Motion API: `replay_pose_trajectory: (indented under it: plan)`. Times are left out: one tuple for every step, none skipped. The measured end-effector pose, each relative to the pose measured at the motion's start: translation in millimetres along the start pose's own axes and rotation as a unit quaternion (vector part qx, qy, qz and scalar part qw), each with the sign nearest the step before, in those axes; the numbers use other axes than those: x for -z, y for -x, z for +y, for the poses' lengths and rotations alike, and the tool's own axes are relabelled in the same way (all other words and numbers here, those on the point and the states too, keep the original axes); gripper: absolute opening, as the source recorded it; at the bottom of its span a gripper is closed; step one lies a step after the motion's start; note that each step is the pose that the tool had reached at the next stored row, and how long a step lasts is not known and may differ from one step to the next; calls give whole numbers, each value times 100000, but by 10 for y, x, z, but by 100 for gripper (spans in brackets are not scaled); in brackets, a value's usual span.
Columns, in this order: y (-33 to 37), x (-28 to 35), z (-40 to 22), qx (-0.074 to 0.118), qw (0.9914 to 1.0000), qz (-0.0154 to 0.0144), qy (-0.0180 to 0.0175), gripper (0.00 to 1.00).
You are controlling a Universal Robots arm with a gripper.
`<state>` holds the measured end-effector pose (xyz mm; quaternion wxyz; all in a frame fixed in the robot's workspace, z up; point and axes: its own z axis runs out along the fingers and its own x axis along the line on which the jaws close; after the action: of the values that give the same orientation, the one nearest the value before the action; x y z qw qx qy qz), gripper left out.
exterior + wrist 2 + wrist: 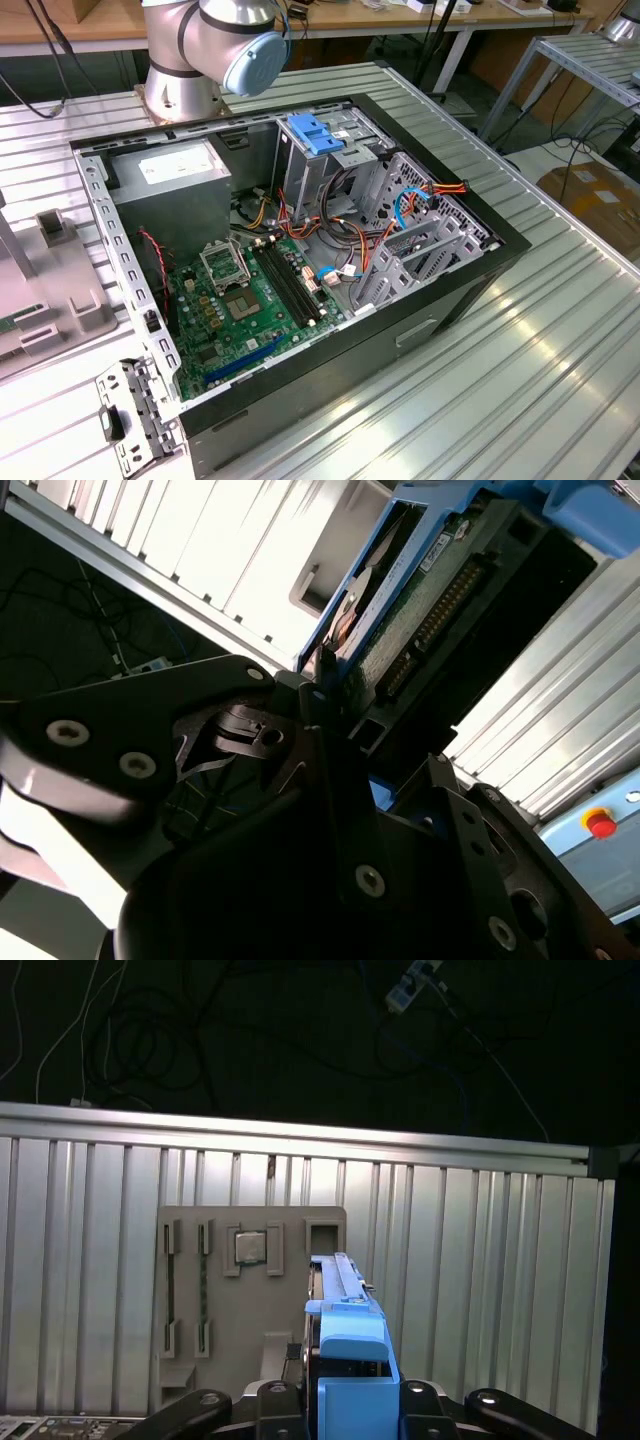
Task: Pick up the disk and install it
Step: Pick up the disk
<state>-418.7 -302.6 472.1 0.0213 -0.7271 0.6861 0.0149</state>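
The tool (352, 1405) is closed on the disk (340, 1280), clamping its 2 flat faces so it stands edge-on. The disk appears lifted off the ribbed aluminium surface (480, 1290), just beside the grey moulded holder plate (215, 1340). The blue plastic rail (355, 1360) faces outward, probably left free for sliding into a bay. In the second wrist view, the disk's green circuit board (420, 610) carries 1 pin connector (440, 615).

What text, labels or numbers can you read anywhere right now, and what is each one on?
No text can be read in any view.
Sticker on the power supply: print too small to read.
Motherboard: markings too small to read.
Disk, circuit side in the second wrist view: markings too blurred to read.
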Motion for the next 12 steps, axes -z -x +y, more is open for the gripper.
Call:
replay_pose_trajectory:
  plan:
    - [0,0,-5,-1,100000,-4,-3,36]
    - [-1,0,-11,-2,100000,-8,-4,36]
    - [-1,-1,-12,-1,100000,-10,-8,36]
    - [-2,0,-14,-1,100000,-8,-4,36]
    - [-2,0,-16,1,100000,-2,-1,36]
    - [-4,0,-38,0,100000,-5,-3,36]
    - [-5,0,-47,1,100000,-4,-2,36]
    - [-5,-1,-47,0,100000,-6,-4,36]
    - [-5,0,-48,1,100000,-5,0,36]
    - [-5,-1,-48,-1,100000,-6,-6,36]
    - [-5,0,-52,0,100000,-3,0,36]
    - [-5,0,-57,1,100000,-4,-1,36]
